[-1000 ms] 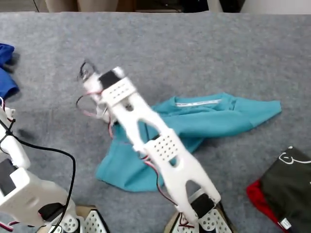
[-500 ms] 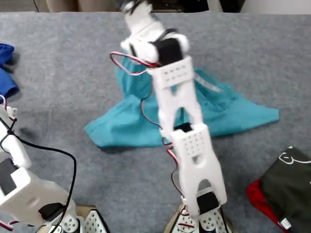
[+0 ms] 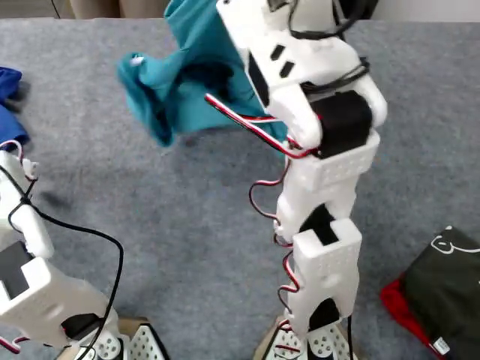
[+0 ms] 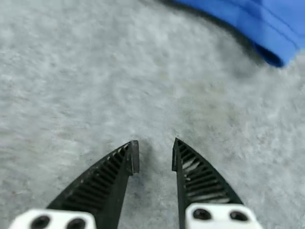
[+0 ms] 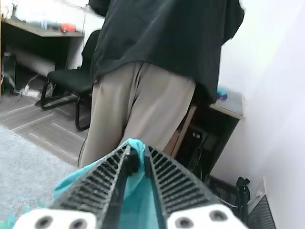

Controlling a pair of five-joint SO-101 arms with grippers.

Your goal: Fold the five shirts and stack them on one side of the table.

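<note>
1. My right gripper point(image 5: 137, 160) is clenched on a bunched bit of the teal shirt point(image 5: 137, 144). A tuft of the cloth pokes up between the ribbed fingers point(image 5: 164, 176).
2. In the high view my right arm point(image 3: 324, 161) stands tall from the near edge of the table point(image 3: 172, 225), and its upper part leans toward the far edge.
3. The teal shirt point(image 3: 180, 79) hangs crumpled from that grip over the far edge of the table, left of the arm. I cannot tell whether its lowest fold touches the grey surface.
4. My left gripper point(image 4: 155, 155) is released. Its two black fingers are parted with bare grey table between them, and they hold nothing.
5. The blue shirt point(image 4: 267, 24) lies near the left gripper but apart from it, at the left edge of the table point(image 3: 6, 112).
6. My left arm point(image 3: 30, 270) sits at the near left corner.
7. A folded black shirt point(image 3: 450, 281) lies on top of a red shirt point(image 3: 401, 304) at the near right corner.
</note>
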